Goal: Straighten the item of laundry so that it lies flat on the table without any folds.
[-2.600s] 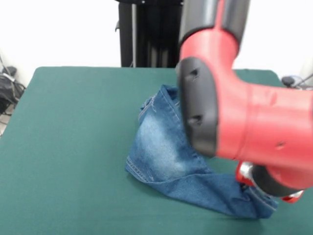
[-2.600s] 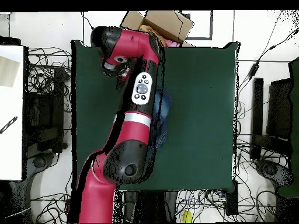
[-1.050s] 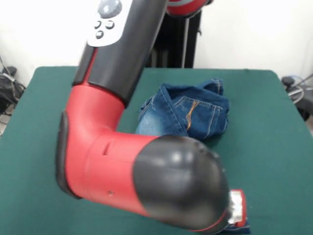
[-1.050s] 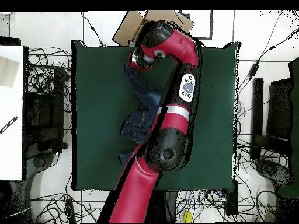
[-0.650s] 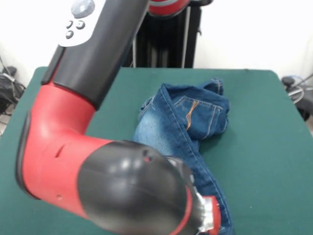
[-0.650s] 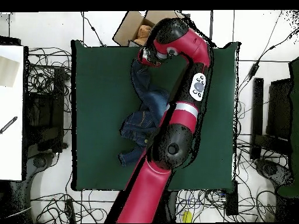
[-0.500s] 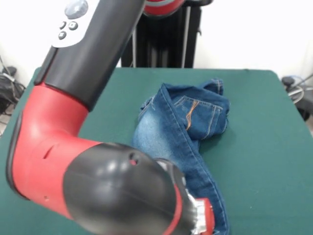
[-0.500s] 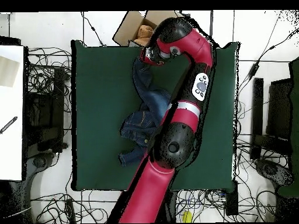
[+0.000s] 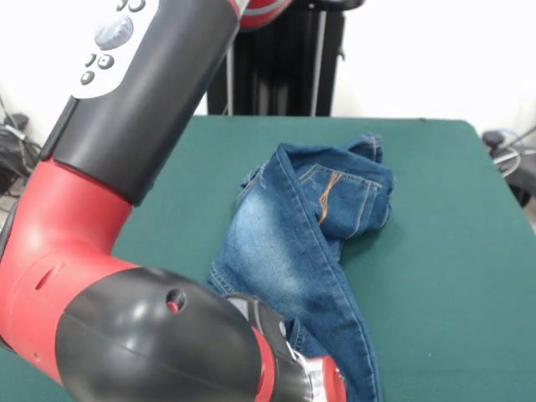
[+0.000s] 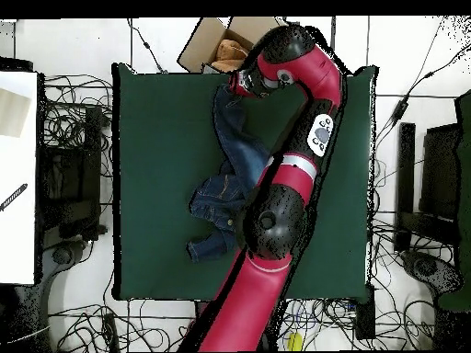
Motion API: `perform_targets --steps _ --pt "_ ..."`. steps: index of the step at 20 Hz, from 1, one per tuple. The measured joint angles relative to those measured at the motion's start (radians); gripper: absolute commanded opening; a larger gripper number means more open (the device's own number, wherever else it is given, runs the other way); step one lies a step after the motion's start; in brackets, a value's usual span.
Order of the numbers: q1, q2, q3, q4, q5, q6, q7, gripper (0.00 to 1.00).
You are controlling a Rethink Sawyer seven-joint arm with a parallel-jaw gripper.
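The blue denim jeans [image 9: 285,243] lie crumpled on the dark green table [image 9: 435,251]. One leg is drawn out long towards the table edge away from the robot, and the waist and pocket part [image 9: 352,197] is bunched. In the overhead view the jeans [image 10: 236,138] run from that edge down to the table's [image 10: 156,165] middle. My gripper [image 10: 235,88] sits at the stretched leg's end and is shut on it. In the front view my red and black arm [image 9: 126,251] fills the left and bottom and hides the gripper.
An open cardboard box [image 10: 221,41] stands just beyond the table edge, close to the gripper. Cables lie on the floor around the table. A white desk [image 10: 17,175] is at the left. My arm spans the table's middle from base to far edge.
My gripper has moved sideways along the table edge away from the robot with the leg end in it. The leg now lies straighter and longer than before.
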Motion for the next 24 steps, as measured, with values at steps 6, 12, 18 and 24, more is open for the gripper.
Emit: perform_targets --steps 6,12,18,24 --pt "-0.014 0.000 -0.110 0.001 0.116 0.000 -0.057 0.00" --pt "-0.020 -0.002 -0.206 0.003 0.255 0.025 -0.088 0.00" --pt "-0.026 0.007 -0.269 0.003 0.437 0.120 -0.238 0.00" --pt "-0.036 0.018 -0.314 0.002 0.558 0.234 -0.455 0.00"
